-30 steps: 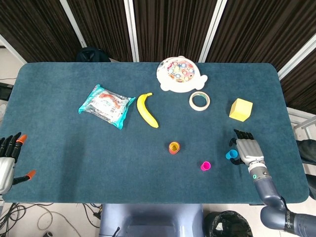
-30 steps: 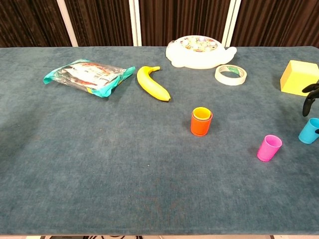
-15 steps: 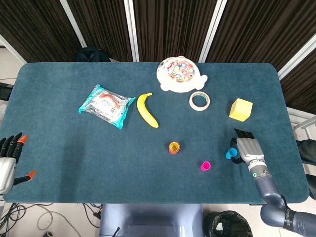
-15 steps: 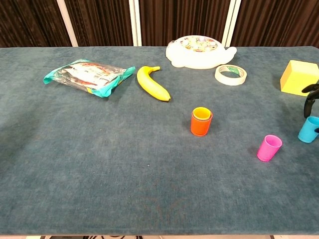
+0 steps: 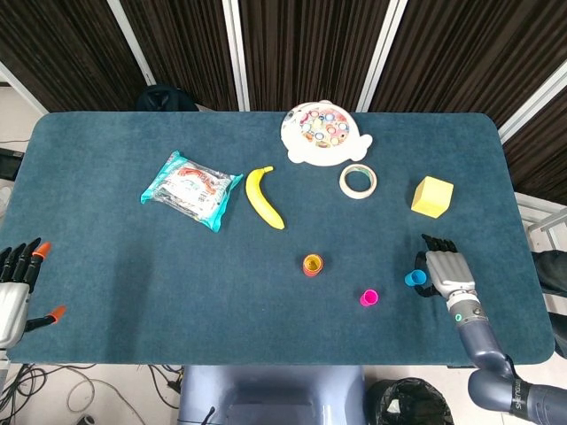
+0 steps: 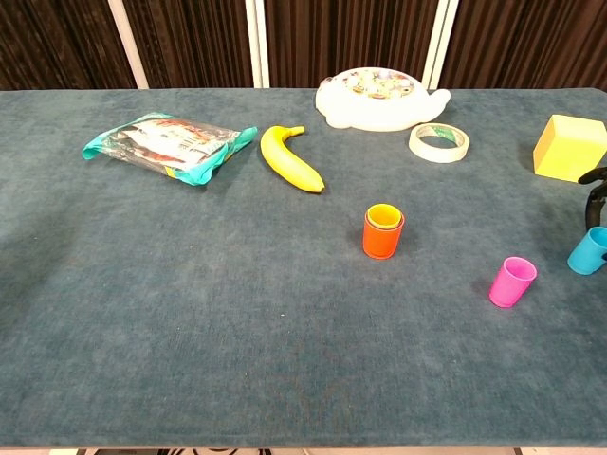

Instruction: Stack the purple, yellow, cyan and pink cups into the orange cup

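My right hand [image 5: 446, 273] rests on the blue table [image 5: 133, 266] with its fingers around one cyan cup [image 5: 413, 278]; whether they actually grip it, I cannot tell. Just beside that hand sits one pink cup [image 5: 368, 297], and beyond it one orange cup [image 5: 312, 265] with a yellow cup [image 6: 383, 216] nested inside, nothing between them. Beyond my hand lie one yellow block [image 5: 432, 196], one tape roll [image 5: 358, 181], one banana [image 5: 263, 197]; my left hand [image 5: 16, 292] hangs spread, holding nothing.

banana [image 5: 265, 198] left of tape roll [image 5: 358, 181], snack bag [image 5: 190, 189] further left
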### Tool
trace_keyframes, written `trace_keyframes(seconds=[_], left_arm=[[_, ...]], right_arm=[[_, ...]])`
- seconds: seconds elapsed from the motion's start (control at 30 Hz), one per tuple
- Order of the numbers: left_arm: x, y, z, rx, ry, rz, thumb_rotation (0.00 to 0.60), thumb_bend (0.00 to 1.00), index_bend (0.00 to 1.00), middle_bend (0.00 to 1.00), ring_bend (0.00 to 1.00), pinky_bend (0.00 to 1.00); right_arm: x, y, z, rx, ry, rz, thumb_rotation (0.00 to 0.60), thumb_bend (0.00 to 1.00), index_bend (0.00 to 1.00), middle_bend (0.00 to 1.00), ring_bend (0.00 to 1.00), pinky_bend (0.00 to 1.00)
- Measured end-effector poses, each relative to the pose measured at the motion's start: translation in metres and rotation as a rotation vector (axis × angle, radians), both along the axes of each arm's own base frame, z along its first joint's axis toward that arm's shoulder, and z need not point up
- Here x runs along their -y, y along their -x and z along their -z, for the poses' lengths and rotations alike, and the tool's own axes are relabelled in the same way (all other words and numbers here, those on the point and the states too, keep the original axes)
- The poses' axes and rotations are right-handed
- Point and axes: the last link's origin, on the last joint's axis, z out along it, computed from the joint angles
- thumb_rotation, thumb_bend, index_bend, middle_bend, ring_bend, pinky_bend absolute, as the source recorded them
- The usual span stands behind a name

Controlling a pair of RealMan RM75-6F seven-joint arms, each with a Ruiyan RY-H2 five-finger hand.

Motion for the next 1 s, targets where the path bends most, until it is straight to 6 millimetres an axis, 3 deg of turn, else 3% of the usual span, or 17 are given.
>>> trace_keyframes(seconds=[0.2, 0.4, 0.7, 1.0], left_arm=[[0.0, 0.0, 0.0, 0.002, -0.001, 0.001, 0.6, 0.0, 0.0, 0.0, 0.0, 0.04], [0.0, 0.0, -0.002, 0.005, -0.006, 0.001, 0.6, 0.0, 0.0, 0.0, 0.0, 0.04], [0.0, 0.0, -0.002, 0.008, -0.007, 0.001, 0.6, 0.0, 0.0, 0.0, 0.0, 0.04], [-0.001, 0.001, -0.006, 0.015, -0.016, -0.002, 0.6, 0.0, 0.0, 0.0, 0.0, 0.04]], right_arm=[[0.005, -0.009, -0.004, 0.011, 0.015, -0.02, 0.6, 0.37, 0.52, 0.0, 0.02, 0.02], [0.017, -0.03, -0.011, 0.044, 0.029, -0.056, 0.6, 0.37, 0.52, 0.0, 0.02, 0.02], [0.04, -0.086, -0.013, 0.165, -0.018, -0.097, 0.6, 0.39, 0.52, 0.0, 0.02, 0.02], [0.051, -0.151, 0.004, 0.244, -0.095, -0.185, 0.6, 0.39, 0.52, 0.0, 0.02, 0.02]])
